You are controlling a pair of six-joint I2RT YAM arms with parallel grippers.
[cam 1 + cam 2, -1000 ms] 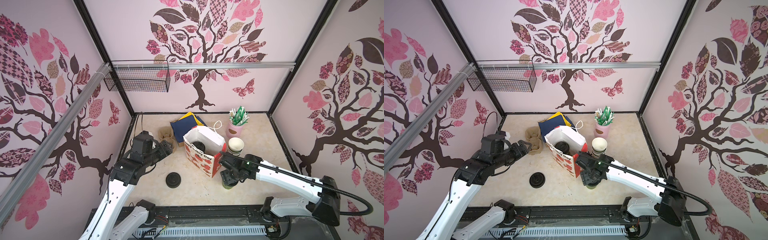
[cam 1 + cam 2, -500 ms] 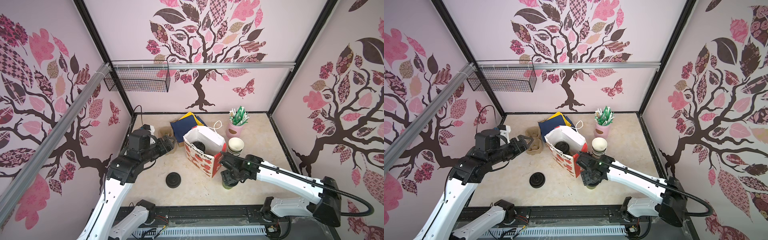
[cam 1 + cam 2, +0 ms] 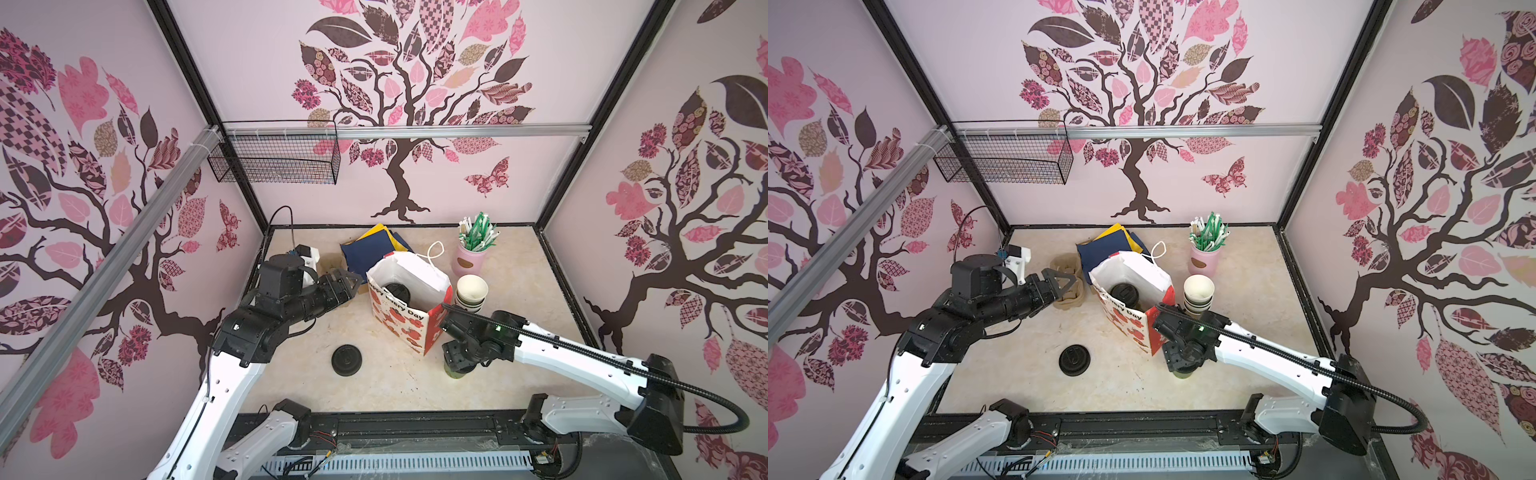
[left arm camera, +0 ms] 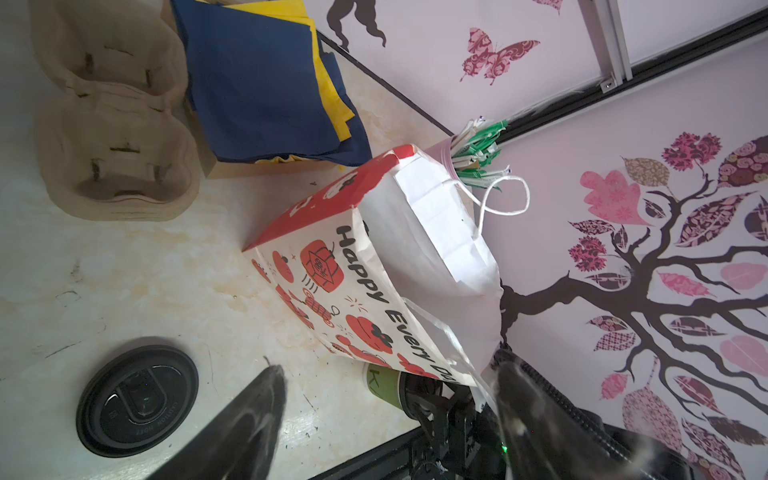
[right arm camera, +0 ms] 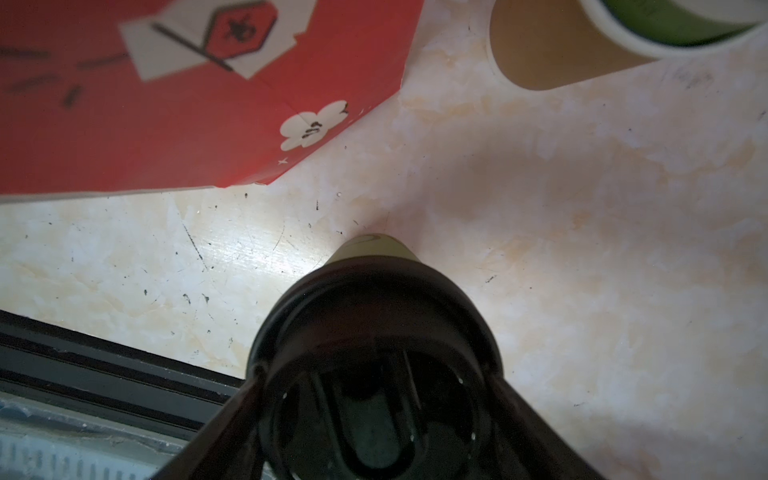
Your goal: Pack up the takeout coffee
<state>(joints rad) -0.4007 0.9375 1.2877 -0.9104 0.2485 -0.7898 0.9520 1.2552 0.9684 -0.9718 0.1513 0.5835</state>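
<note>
Right: the second lidded cup (image 3: 456, 372) stands upright on the counter (image 3: 291, 374), just beside the near-right corner of the paper bag (image 3: 399, 328). My right hand (image 5: 374, 372) sits straight above it, pointing down, so the cup's long axis runs in line with the hand. The fingers (image 5: 224, 428) flank the black lid (image 5: 374, 316) on both sides, right at its rim. Whether they bear on it yet I cannot tell. Nothing is lifted; the cup looks seated on the counter.

The first lidded cup (image 3: 1124, 293) is already down inside the bag, lid up.

Judgement: the bag mouth lies up and to the far left of the right hand, so the move is lift clear of the bag's rim, then across. The right arm is plainly the nearer one.

The left hand (image 3: 1065, 286) hovers wide open and empty over the pulp cup carriers (image 3: 1059, 264), left of the bag.

Writing: the bag reads "Happy Every Day", and the loose lid (image 4: 137, 401) reads "CAUTION HOT".
</note>
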